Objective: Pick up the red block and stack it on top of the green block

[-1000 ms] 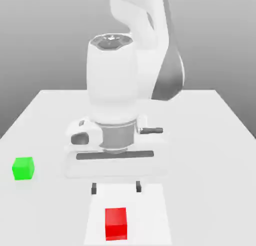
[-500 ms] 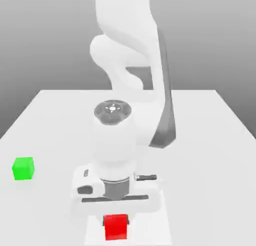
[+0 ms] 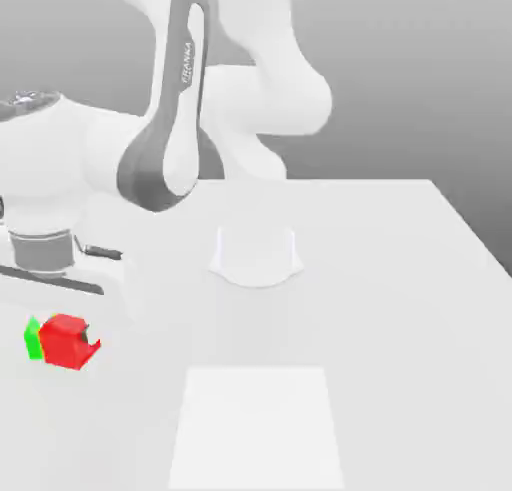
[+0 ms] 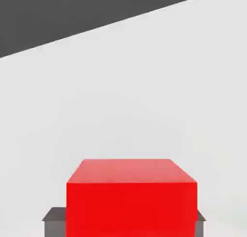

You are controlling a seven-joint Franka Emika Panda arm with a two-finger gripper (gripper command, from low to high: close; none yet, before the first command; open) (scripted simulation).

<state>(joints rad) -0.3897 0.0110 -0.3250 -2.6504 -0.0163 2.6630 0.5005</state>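
White bench (image 3: 400, 279); jaws clamped on red block (image 3: 66, 341), tilted, corner down. Green block (image 3: 33, 337) mostly hidden behind it, w/ arm cropped.

We read one word, apparently "FRANKA", running lengthwise in pale letters on the arm's grey link (image 3: 178, 99), toward the exterior view's left. We find nothing else legible.

In the exterior view, the red block (image 3: 66, 341) covers most of the green block (image 3: 33, 337), leaving a thin green sliver on the exterior view's left. The picture's left edge cuts off the arm's wrist. In the hand view, the lower edge crops the red block (image 4: 131, 202), and the block hides most of each dark fingertip (image 4: 54, 221) of the claw.
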